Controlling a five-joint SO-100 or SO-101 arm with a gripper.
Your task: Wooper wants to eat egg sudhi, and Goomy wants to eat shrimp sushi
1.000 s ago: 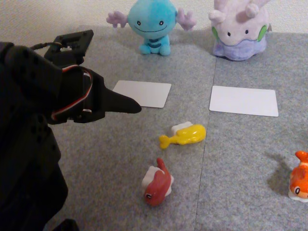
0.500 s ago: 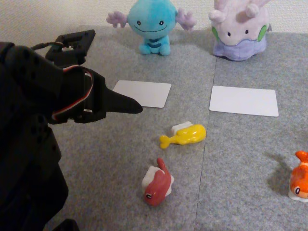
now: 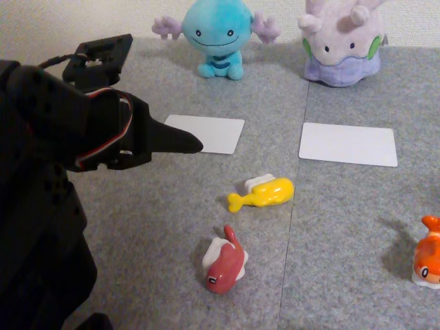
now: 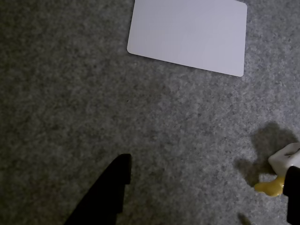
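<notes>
We are holding our black pincer (image 3: 196, 146) in the air above the grey felt-covered table (image 3: 357, 206), its tip pointing right in the fixed view toward the near edge of the left white card (image 3: 206, 133). In the wrist view the pincer (image 4: 206, 187) is standing spread, one dark finger (image 4: 110, 192) at lower left and the other at the right edge, with bare felt between them and nothing pinched.

The egg sudhi (image 3: 265, 193) is lying on its side near the table's middle, below the left white card, tail to the left in the fixed view; in the wrist view its yellow tail and white rice block (image 4: 276, 176) are peeking in just beside the right finger. The dark red fish toy (image 3: 223, 262) is lying nearer the camera. The shrimp sushi (image 3: 427, 256) is sitting at the right edge, well apart from the others.

Wooper (image 3: 214, 34) is sitting upright at the back behind the left card, and Goomy (image 3: 342, 41) behind the right white card (image 3: 348, 144).
</notes>
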